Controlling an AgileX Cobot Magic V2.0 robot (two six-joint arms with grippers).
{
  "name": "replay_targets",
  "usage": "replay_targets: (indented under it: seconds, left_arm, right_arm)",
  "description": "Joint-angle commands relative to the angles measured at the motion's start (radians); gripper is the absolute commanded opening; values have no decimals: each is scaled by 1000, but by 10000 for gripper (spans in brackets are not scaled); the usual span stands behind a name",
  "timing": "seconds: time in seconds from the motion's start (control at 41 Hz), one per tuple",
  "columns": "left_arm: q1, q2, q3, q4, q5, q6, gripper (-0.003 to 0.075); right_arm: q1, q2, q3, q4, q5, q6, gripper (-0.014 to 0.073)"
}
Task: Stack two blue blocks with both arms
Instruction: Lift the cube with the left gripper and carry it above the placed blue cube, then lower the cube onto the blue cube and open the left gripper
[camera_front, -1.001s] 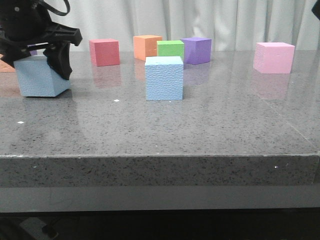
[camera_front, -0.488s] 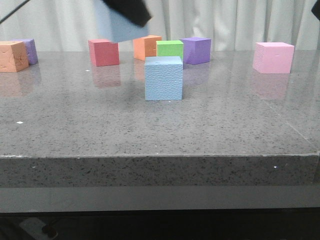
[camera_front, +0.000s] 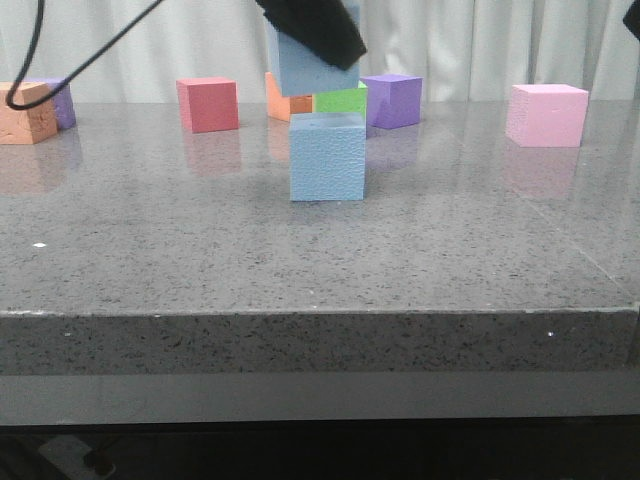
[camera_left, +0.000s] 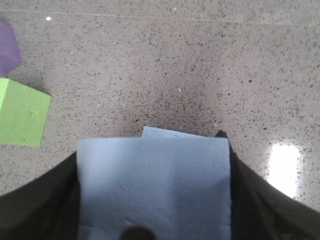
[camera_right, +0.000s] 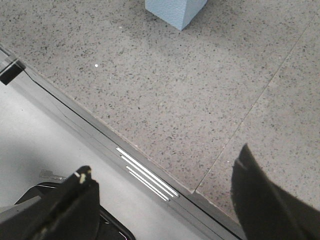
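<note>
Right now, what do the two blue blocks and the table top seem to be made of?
The blue block on the table looks like foam: matte, with a pebbly, dimpled face. The held blue block, between the left gripper's jaws, looks the same, though blurred. The table top looks like polished grey speckled stone or an imitation; it mirrors the cubes.

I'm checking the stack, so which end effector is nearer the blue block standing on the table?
Left. The left end effector holds the other blue block just above the standing blue block. The right end effector is open, back past the table's near edge.
</note>
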Motion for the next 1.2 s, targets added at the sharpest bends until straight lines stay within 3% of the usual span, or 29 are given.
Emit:
replay_targets:
  seconds: [0.0, 0.684, 0.977, 1.172]
  left_arm:
    - [-17, -53, -42, -32, -28, 47, 355]
    - [-24, -10, -42, -29, -53, 116, 362]
    - [-24, 12, -42, -29, -66, 116, 541]
    - [-24, 3, -42, -29, -66, 116, 540]
  right_arm:
    - [-5, -8, -25, -2, -55, -8, 551]
    - [-5, -8, -25, -2, -55, -8, 551]
    - [-5, -8, -25, -2, -55, -8, 551]
    - [-5, -8, -25, -2, -55, -8, 551]
